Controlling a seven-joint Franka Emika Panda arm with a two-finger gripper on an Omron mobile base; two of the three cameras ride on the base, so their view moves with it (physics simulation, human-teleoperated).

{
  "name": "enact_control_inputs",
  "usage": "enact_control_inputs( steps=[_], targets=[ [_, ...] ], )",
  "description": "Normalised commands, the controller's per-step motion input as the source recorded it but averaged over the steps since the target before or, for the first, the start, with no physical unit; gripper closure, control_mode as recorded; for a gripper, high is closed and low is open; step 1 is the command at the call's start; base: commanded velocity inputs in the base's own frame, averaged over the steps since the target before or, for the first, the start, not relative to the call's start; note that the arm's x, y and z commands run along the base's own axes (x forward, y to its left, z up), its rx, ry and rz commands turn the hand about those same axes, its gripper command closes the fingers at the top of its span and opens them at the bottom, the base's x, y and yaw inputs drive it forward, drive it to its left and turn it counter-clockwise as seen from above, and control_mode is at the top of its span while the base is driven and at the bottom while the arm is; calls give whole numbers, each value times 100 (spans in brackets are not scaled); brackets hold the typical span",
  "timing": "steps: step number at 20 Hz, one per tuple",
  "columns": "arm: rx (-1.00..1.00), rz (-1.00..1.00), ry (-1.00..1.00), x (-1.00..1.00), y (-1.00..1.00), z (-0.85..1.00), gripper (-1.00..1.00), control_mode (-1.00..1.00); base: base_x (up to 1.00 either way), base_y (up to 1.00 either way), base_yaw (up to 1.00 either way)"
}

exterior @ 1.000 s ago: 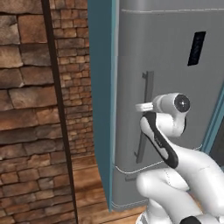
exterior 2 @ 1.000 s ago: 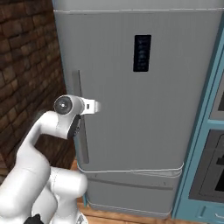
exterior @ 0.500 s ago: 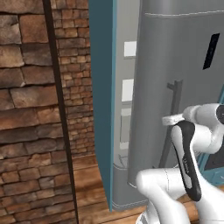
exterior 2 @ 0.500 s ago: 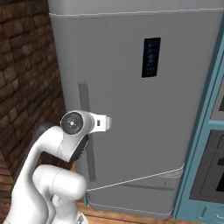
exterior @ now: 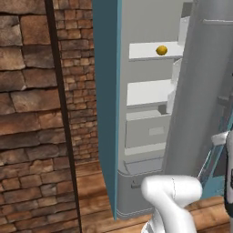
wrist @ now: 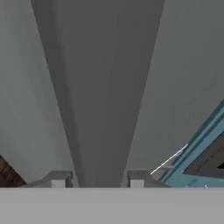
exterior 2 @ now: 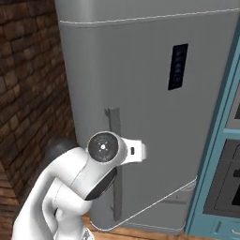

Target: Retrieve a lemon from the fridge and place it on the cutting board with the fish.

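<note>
A brick wall stands on one side of the fridge (exterior: 150,136), door ajar; pincer (wrist: 98,179) clamps the handle (wrist: 100,87). A slip could let it swing shut on the lemon (exterior: 161,50).

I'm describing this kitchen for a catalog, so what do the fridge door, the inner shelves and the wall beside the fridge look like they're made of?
Fridge door: probably brushed or painted metal, smooth matte grey, faintly sheened. Inner shelves: likely white plastic, plain and even. Wall: rough brown brick or stone blocks with dark mortar joints.
</note>
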Motion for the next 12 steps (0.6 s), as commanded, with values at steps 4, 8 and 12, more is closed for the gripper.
enact_control_inputs(
  steps=[4,8,12],
  targets=[
    [-3,0,13,-99,-100,22,100,-100,0,0,0],
    [-3,0,20,-70,-100,21,100,-100,0,0,0],
    [-3,-2,10,-17,-95,1,100,-100,0,0,0]
  ],
)
